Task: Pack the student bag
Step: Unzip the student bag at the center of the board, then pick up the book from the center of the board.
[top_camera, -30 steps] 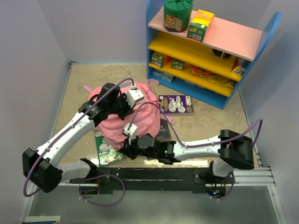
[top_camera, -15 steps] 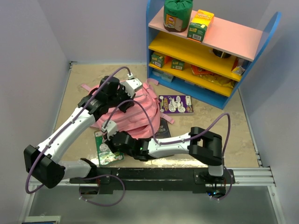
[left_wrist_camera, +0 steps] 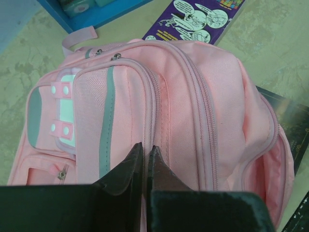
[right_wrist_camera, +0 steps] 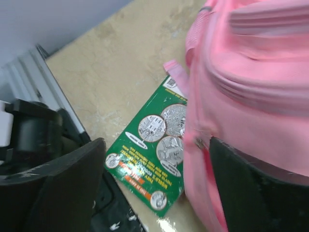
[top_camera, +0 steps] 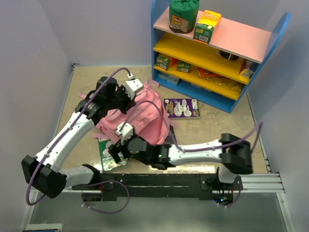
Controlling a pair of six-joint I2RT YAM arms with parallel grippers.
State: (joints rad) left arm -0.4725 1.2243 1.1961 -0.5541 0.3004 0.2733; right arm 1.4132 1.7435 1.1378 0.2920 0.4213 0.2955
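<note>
The student bag [top_camera: 145, 118], pink with grey zippers, lies bunched mid-table over a dark book. My left gripper [top_camera: 128, 102] sits at the bag's far-left top. In the left wrist view its jaws are pressed together [left_wrist_camera: 145, 148], with a thin fold of the pink bag [left_wrist_camera: 193, 96] caught between them. My right gripper [top_camera: 117, 150] stands open at the bag's near-left corner, above a green book [top_camera: 110, 158]. In the right wrist view the gripper [right_wrist_camera: 157, 179] spans that green book [right_wrist_camera: 149, 150]. Its right finger [right_wrist_camera: 256, 193] lies against the edge of the bag [right_wrist_camera: 251, 72].
A purple book [top_camera: 181, 107] lies flat to the right of the bag. A blue shelf unit [top_camera: 217, 53] with boxes and packets stands at the back right. The dark book [left_wrist_camera: 289, 121] pokes out under the bag's right side. The arms' base rail [right_wrist_camera: 29, 82] runs close in front of the right gripper.
My right gripper has opened wide and risen a little over the green book. The left gripper has pulled the bag's top up and toward the far left, stretching the bag.
</note>
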